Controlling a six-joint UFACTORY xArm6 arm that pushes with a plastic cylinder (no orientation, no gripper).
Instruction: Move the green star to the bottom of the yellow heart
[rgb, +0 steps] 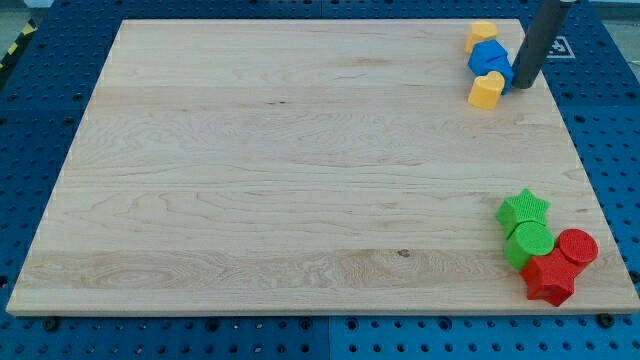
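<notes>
The green star (523, 209) lies near the view's bottom right, at the top of a cluster of blocks. The yellow heart (487, 90) lies near the view's top right, touching the lower left of a blue block (490, 60). My tip (523, 84) rests on the board just right of the yellow heart and the blue block, far above the green star. The rod rises out of the view's top edge.
A second yellow block (482, 36) sits above the blue block. A green cylinder (529, 243), a red cylinder (577, 246) and a red star-like block (549, 279) cluster below the green star. The wooden board (300, 170) lies on a blue pegboard.
</notes>
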